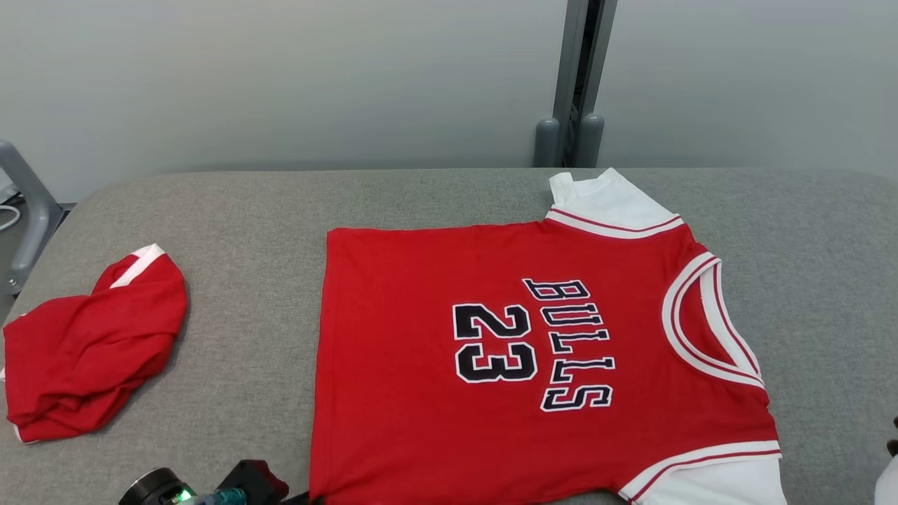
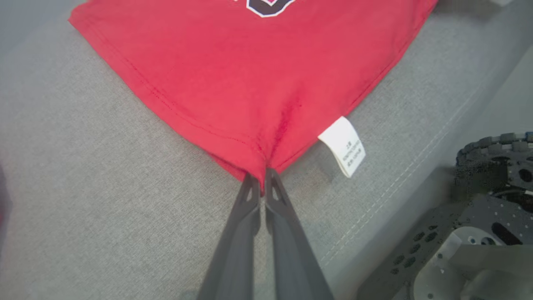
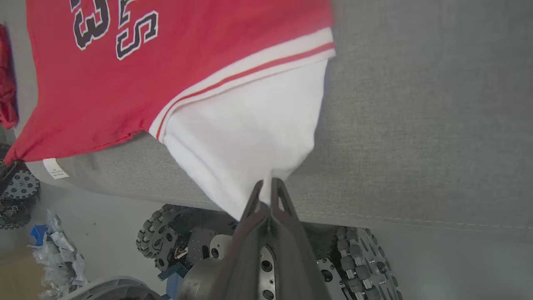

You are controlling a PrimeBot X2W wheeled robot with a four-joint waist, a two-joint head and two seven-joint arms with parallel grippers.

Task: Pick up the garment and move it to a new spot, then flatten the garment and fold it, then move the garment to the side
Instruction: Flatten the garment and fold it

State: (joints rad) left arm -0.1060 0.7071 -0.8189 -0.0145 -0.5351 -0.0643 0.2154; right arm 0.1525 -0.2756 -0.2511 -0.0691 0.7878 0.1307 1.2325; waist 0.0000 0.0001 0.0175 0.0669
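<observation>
A red jersey (image 1: 505, 351) with white sleeves and "BULLS 23" print lies spread flat on the grey table (image 1: 266, 231), collar to the right. In the left wrist view my left gripper (image 2: 261, 177) is shut on the jersey's (image 2: 250, 75) near hem corner, beside a white care label (image 2: 343, 146). In the right wrist view my right gripper (image 3: 266, 185) is shut on the tip of the white sleeve (image 3: 250, 133), which hangs at the table's front edge. Part of my left wrist (image 1: 210, 491) shows at the bottom of the head view.
A second red garment (image 1: 84, 351) lies crumpled at the table's left. A grey post (image 1: 575, 84) stands behind the table and a grey frame (image 1: 28, 210) at far left. My wheeled base (image 3: 266, 258) sits below the front edge. Open fabric surface lies between the two garments.
</observation>
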